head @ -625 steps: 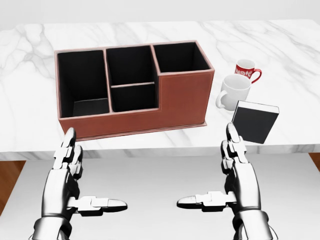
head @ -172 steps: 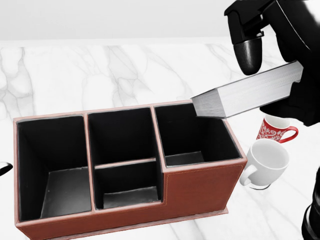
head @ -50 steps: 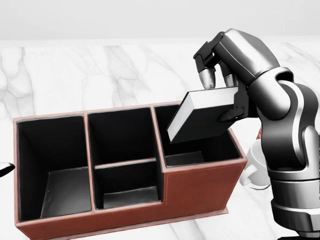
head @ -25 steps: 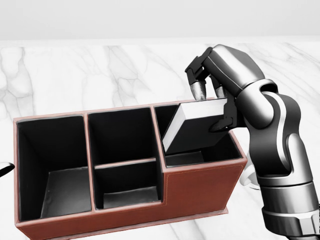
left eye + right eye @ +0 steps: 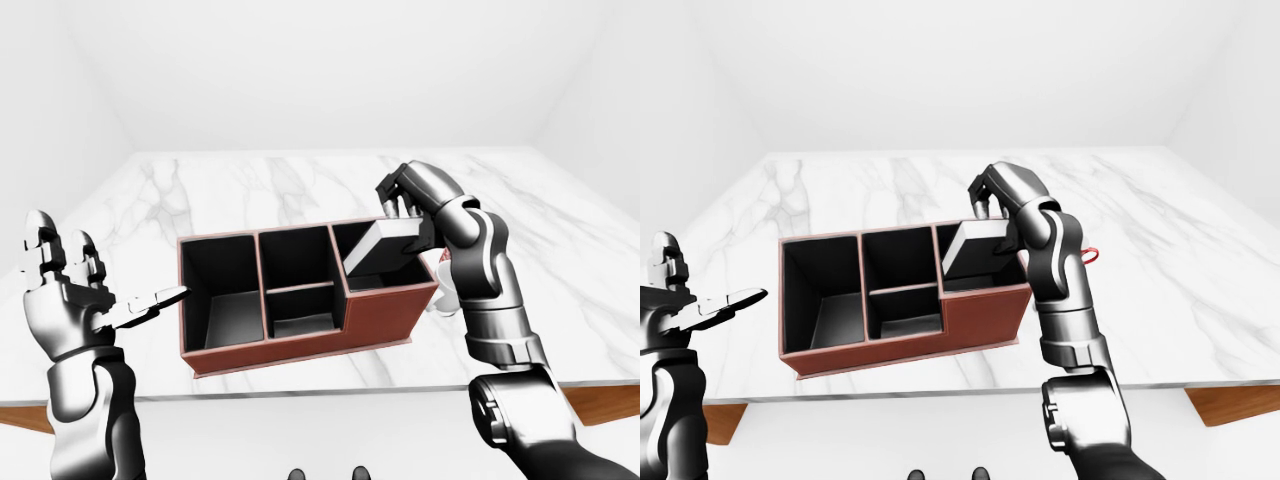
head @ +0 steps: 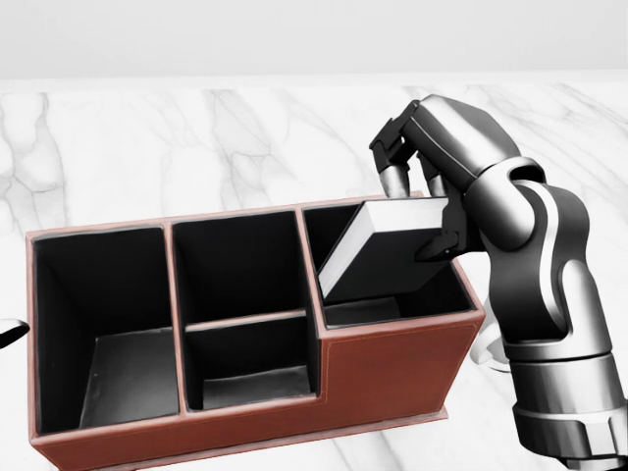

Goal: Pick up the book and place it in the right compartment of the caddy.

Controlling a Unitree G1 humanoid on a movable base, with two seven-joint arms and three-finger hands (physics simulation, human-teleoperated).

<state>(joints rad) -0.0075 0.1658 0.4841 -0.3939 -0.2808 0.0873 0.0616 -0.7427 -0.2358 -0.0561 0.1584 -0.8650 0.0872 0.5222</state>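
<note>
Right hand grips the dark hardback book, tilted, low corner inside the brown leather four-bay caddy, right bay, 3 o'clock end. Risk: corner snags the divider, or it tips out. Left hand spread wide, idle.

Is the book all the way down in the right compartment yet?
Not yet. The book is tilted, its lower corner inside the caddy, its upper end above the rim, gripped by the right hand.
</note>
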